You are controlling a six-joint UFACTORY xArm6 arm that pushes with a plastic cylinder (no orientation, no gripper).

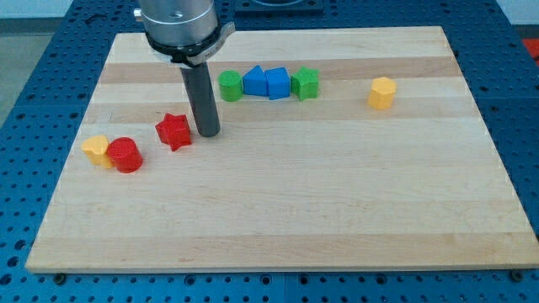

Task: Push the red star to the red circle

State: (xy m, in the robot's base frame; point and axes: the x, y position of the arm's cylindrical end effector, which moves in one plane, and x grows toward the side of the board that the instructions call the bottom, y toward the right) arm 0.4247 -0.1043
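The red star point(174, 131) lies on the wooden board at the view's left. The red circle point(125, 155), a short cylinder, stands to its lower left with a small gap between them. My tip point(208, 133) rests on the board just right of the red star, close to its right edge; whether it touches is not clear. The rod rises straight up to the arm's head at the view's top.
A yellow block point(97, 150) touches the red circle's left side. A row of green circle point(230, 85), two blue blocks point(255, 82) point(277, 83) and green block point(306, 83) lies at the top middle. A yellow hexagon block point(381, 93) sits at the upper right. Board edge point(50, 219) runs down the left.
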